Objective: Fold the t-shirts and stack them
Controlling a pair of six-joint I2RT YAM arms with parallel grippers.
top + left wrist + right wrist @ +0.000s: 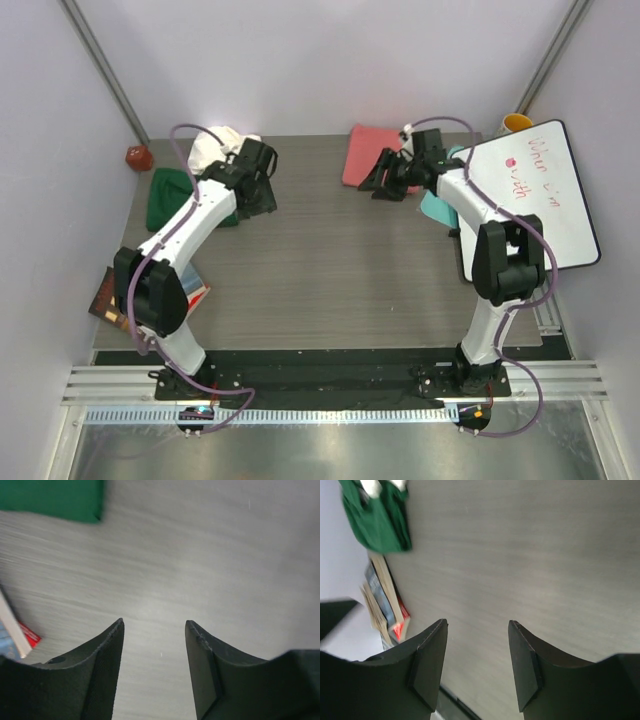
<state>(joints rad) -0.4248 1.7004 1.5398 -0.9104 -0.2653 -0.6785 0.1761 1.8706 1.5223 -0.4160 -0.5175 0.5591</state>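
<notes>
Three t-shirts lie on the table. The salmon-pink one [366, 155] lies folded at the back middle. A cream-white one [213, 148] is bunched at the back left, beside a dark green one [168, 198]. My left gripper [262, 200] hangs just right of the white and green shirts. It is open [154, 625] over bare tabletop, with a corner of the green shirt [50, 500] at the upper left. My right gripper [379, 185] sits at the pink shirt's near edge, open [478, 625] and holding nothing. Its view looks across the table to the green shirt [375, 522].
A whiteboard [535, 190] lies at the right edge with a teal thing [436, 208] under its corner. Glossy books [108, 295] lie at the left edge [385, 605]. A red object [138, 157] and an orange cup [516, 122] stand in the back corners.
</notes>
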